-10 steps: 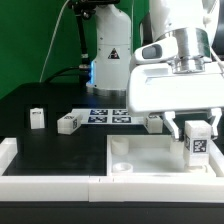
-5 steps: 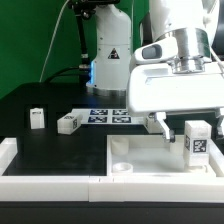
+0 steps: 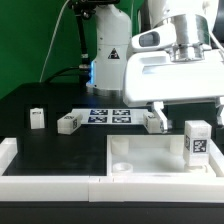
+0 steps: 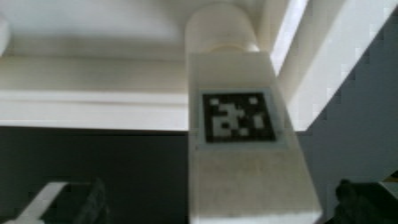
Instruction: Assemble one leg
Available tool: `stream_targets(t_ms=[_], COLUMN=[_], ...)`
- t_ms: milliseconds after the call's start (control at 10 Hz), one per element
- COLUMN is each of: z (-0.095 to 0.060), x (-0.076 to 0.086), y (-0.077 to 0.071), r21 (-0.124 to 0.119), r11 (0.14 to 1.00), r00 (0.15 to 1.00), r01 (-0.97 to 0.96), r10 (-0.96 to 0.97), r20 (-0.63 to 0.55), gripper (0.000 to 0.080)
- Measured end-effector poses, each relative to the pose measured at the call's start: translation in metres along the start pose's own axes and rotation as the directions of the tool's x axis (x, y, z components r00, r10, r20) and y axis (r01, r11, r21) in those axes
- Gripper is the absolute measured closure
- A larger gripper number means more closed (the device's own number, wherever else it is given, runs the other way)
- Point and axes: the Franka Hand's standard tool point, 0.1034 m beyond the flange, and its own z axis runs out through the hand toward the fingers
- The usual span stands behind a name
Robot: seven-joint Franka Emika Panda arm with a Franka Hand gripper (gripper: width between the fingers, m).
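Observation:
A white leg [image 3: 197, 143] with a black-and-white tag stands upright in the corner of the white tabletop [image 3: 140, 160] at the exterior view's right. My gripper [image 3: 188, 106] hangs just above it, open, with the jaws apart on either side and touching nothing. In the wrist view the leg [image 4: 231, 120] runs down the middle, its tag facing the camera. The gripper [image 4: 217, 205] shows only dark fingertips [image 4: 71, 203] at both edges, clear of the leg. Three more legs lie on the black table: two at the left [image 3: 37, 118] [image 3: 68, 123] and one behind the tabletop [image 3: 155, 122].
The marker board [image 3: 105, 115] lies flat behind the loose legs. A white rail [image 3: 50, 185] runs along the front edge, with a raised block at its left end. The robot base [image 3: 110, 60] stands at the back.
The gripper has opened, let go of the leg and risen. The leg stays standing upright in the tabletop's corner.

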Motion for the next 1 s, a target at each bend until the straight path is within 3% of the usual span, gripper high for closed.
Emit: stream_targets(t_ms=[400, 1000], z=[0.0037, 0.0037], x=[-0.0096, -0.0096], y=[-0.0038, -0.0038], r21=[0.015, 0.015], r11=[1.000, 1.000], r00=[0.996, 0.996], r01=[-0.004, -0.004], r10=[0.003, 0.003], r20=[0.092, 0.092], gripper=[0.0151, 0.0151])
